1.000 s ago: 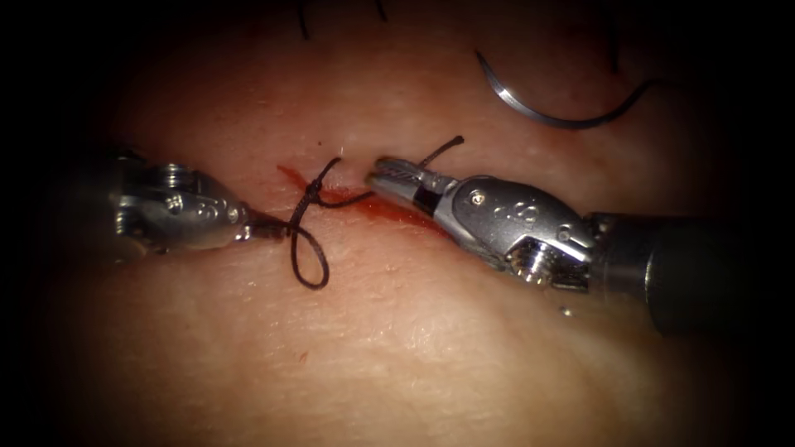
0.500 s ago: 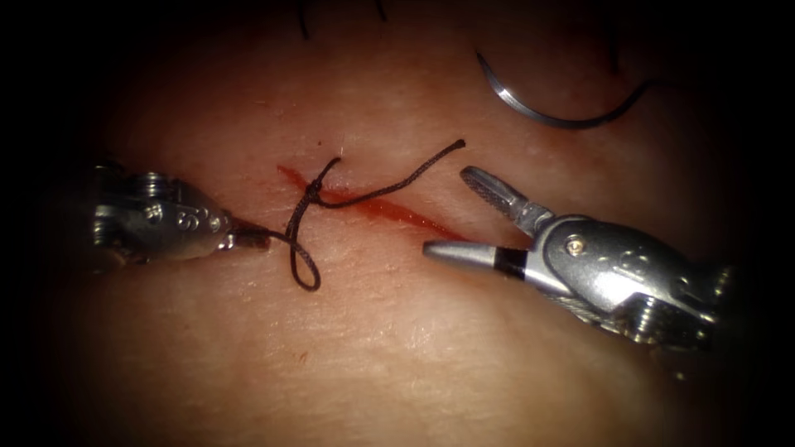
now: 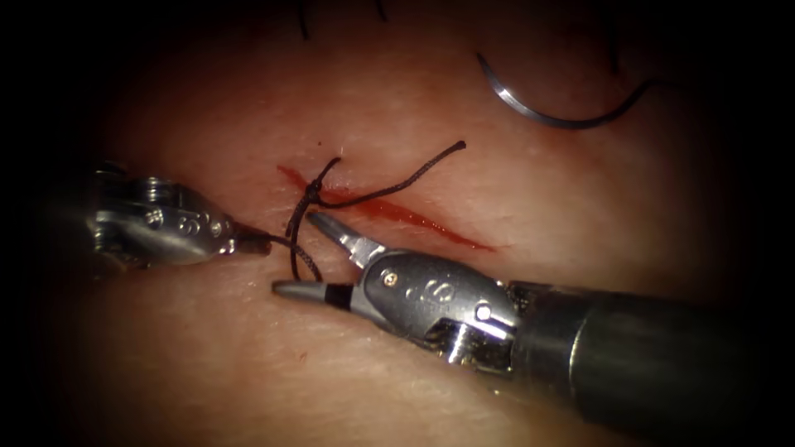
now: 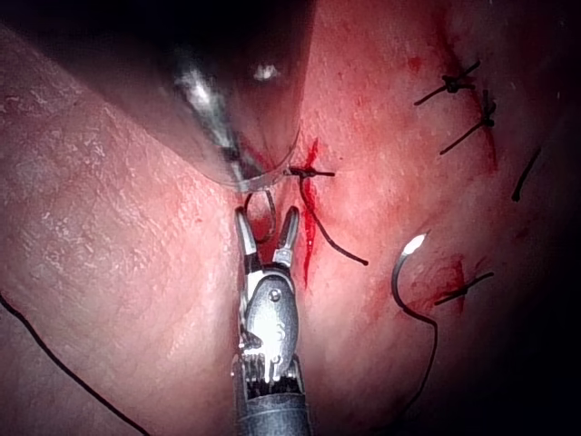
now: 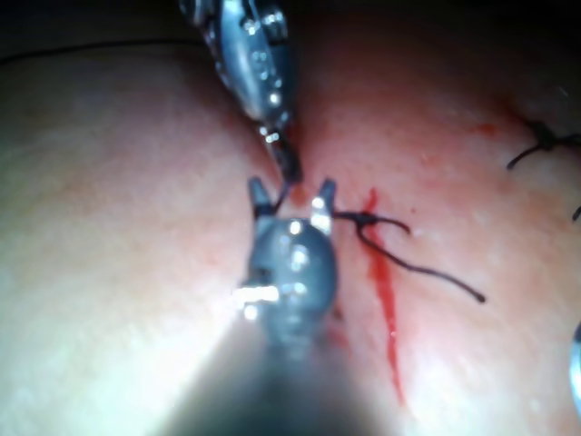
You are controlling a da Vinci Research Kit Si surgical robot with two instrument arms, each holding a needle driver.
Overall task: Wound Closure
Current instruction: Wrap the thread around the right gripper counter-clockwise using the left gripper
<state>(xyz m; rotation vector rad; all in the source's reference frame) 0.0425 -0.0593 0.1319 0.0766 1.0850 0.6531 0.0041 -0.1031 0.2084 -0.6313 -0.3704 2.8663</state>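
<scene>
My left hand (image 3: 255, 243) grips the thread (image 3: 291, 248) beside the cut (image 3: 397, 213); my right hand (image 3: 300, 252) gapes around its loop, empty; needle (image 3: 538, 112) lies loose on the tissue (image 3: 397, 364).

Light falls in a pool on the middle of the tissue (image 3: 248, 372), where the pale, finely creased skin shines softly. Toward every edge of the endoscope view the glow fades into deep shadow, and the corners are black. In the left wrist view the skin is strongly lit and grainy, with parts lost in darkness. In the right wrist view a bright glare lies on it.
</scene>
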